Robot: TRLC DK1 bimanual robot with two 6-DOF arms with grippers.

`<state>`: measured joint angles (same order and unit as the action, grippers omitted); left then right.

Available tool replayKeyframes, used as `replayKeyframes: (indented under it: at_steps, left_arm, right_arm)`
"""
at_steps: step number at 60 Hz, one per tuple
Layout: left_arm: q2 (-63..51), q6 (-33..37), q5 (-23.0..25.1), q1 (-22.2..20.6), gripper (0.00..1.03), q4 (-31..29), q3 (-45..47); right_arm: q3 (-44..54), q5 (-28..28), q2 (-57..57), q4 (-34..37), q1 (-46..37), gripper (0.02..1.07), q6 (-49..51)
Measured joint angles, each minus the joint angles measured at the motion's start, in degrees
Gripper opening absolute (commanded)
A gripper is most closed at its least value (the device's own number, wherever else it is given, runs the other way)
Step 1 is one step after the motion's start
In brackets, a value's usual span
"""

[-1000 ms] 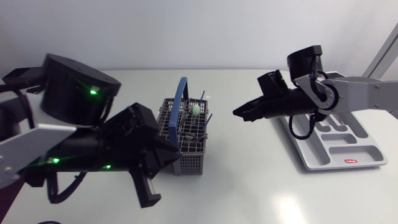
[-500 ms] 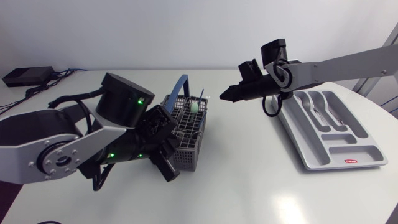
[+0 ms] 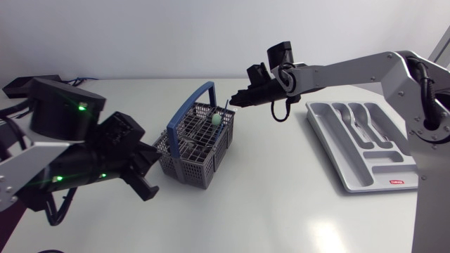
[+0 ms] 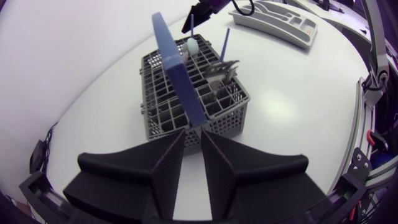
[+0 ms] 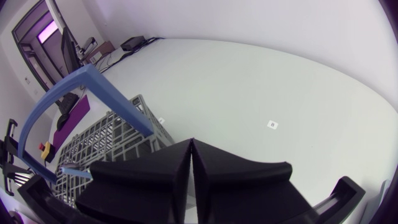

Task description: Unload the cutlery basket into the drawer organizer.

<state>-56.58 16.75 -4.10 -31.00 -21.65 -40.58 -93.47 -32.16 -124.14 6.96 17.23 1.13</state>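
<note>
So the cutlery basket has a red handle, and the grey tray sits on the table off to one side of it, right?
Not quite. The handle of the basket is blue, not red, as the head view shows plainly. The rest holds: the grey tray sits on the table off to one side of it.

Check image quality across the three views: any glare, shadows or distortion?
Head view: even light, one glare patch on the table, only faint shadow by the cutlery basket. Left wrist view: strong fisheye, table edge bows, basket sharp. Right wrist view: same fisheye, own shut jaws fill the near field, the blue handle arcs ahead of them.
</note>
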Motion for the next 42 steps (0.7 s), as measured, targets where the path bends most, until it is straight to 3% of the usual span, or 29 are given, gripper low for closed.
replayKeyframes:
  at_steps: [17,31,42]
  left_arm:
    - [-1.86,2.80,7.58,7.32,0.23,0.31,3.06]
    - [-11.19,4.76,10.21,11.23,0.23,8.07,3.06]
    - [-16.81,6.95,12.09,16.44,0.23,11.56,3.04]
  right_arm:
    - [-1.20,0.28,-2.36,1.01,0.76,0.12,-0.09]
    - [-0.13,-1.77,-2.38,2.60,1.09,0.12,0.44]
    - [6.95,-4.04,0.55,2.84,1.31,0.12,2.10]
